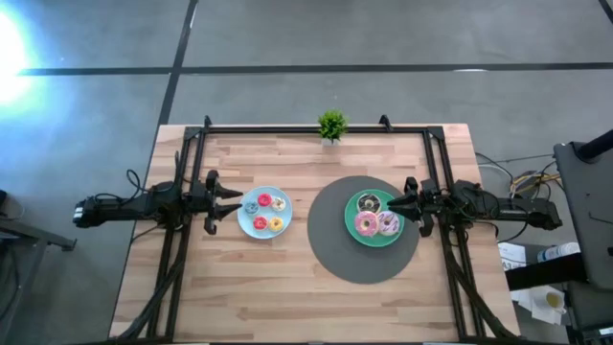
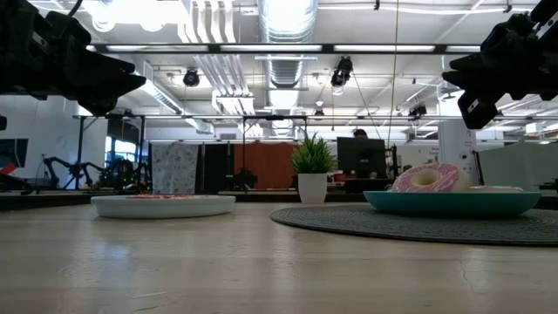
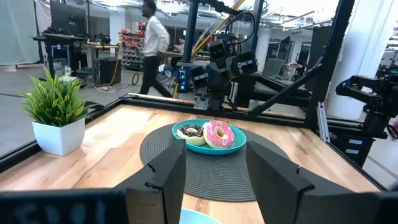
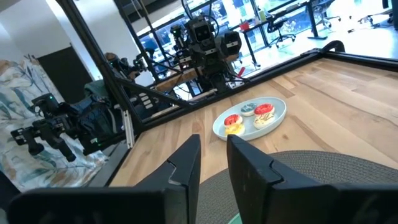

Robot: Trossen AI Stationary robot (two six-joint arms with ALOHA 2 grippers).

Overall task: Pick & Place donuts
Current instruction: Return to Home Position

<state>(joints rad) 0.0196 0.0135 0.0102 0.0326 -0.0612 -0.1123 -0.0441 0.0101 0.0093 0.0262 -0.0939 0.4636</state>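
As far as can be told from above, looks all sorted: spotting the mini donuts (image 1: 263, 199) lying flat on the light-blue plate (image 1: 247, 226), and the three big ones, chocolate (image 1: 369, 202), pink (image 1: 365, 224) and pale sprinkled (image 1: 387, 223), on the teal plate (image 1: 374, 242), the pink one tilted against the others, atop the dark round mat (image 1: 330, 249). Being rings, no long axis to fuss over. Puts the minis just past the left gripper (image 1: 233, 196) tips, toward the table's centre, and the big three right at the right gripper (image 1: 396, 205) tips, over that plate's outer edge; so left arm nearer the minis, right arm nearer the big ones. Judging from table level, both hanging clear above the plates, touching nothing. Seeing the left fingers parted partway and the right ones only a crack, nothing held in either. Guessing nothing left but the retreat: just back straight out, away from the plates, no dipping toward a rim. Also a small green plant (image 1: 331, 124) at the far edge, well out of the way.
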